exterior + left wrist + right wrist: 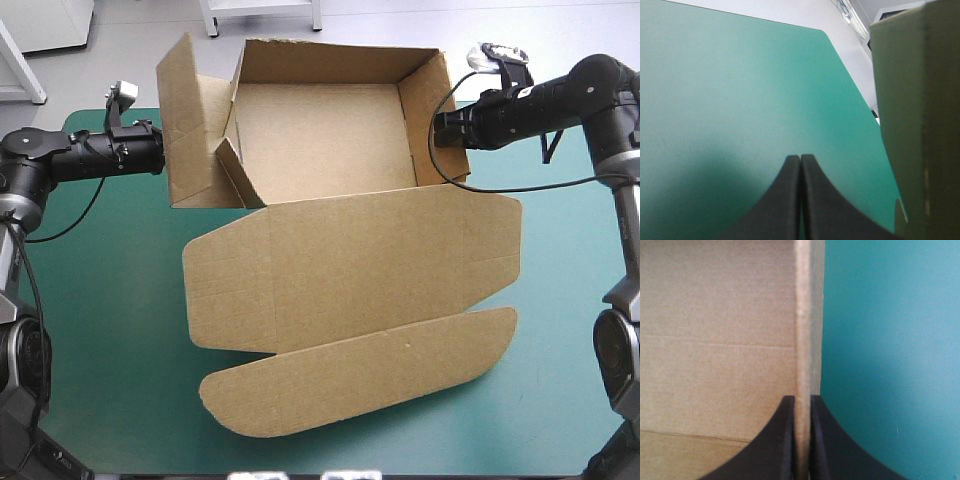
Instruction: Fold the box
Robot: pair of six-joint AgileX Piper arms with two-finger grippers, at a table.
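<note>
The brown box [320, 135] stands as an open tray at the back of the table, its far and right walls raised. Its lid [350, 270] lies flat toward the front, ending in a long rounded flap [360, 375]. The left outer wall panel [185, 130] stands upright and splayed outward, with a small inner flap [232, 165] beside it. My left gripper [163, 150] [800, 159] is shut with nothing in it, just outside that panel [920, 125]. My right gripper [438, 128] [801, 399] is shut on the box's right wall edge [802, 315].
The teal-green cover [110, 300] shows bare to the left and right of the lid [570, 300] and in a strip along the front. The box's far wall stands at the table's far edge.
</note>
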